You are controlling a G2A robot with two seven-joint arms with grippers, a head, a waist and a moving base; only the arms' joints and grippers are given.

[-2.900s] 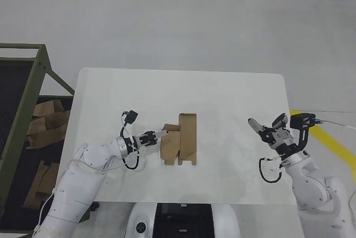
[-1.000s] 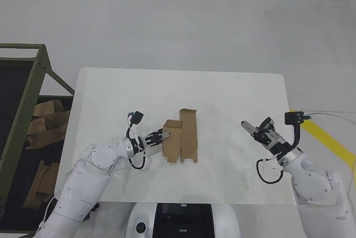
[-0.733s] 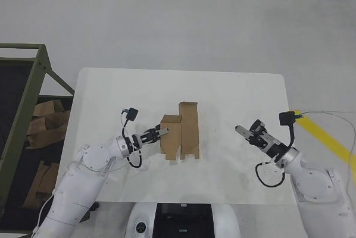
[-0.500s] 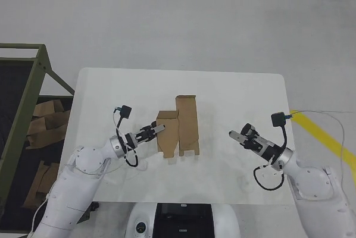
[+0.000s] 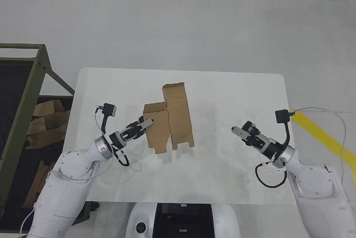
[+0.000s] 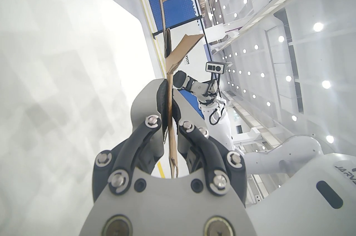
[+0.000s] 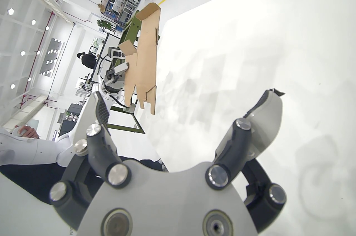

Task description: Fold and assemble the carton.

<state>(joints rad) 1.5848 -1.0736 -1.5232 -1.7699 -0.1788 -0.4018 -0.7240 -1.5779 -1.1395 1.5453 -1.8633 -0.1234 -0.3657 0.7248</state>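
Your left claw [image 5: 147,123] pinches the flattened carton [image 5: 177,116] at its 9 o'clock edge; your right claw [image 5: 240,131], at 3 o'clock, is spread.

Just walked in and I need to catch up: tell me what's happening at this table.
A carton is being assembled. The left gripper, jaws shut, holds the flat carton by one edge over the middle of the table. The right gripper hangs off to the side, jaws open, touching nothing. No box shape yet.

Right tool [image 7: 185,99] gapes wide above the table [image 7: 250,25]; far-off left tool [image 7: 125,66] grips the carton [image 7: 146,53]
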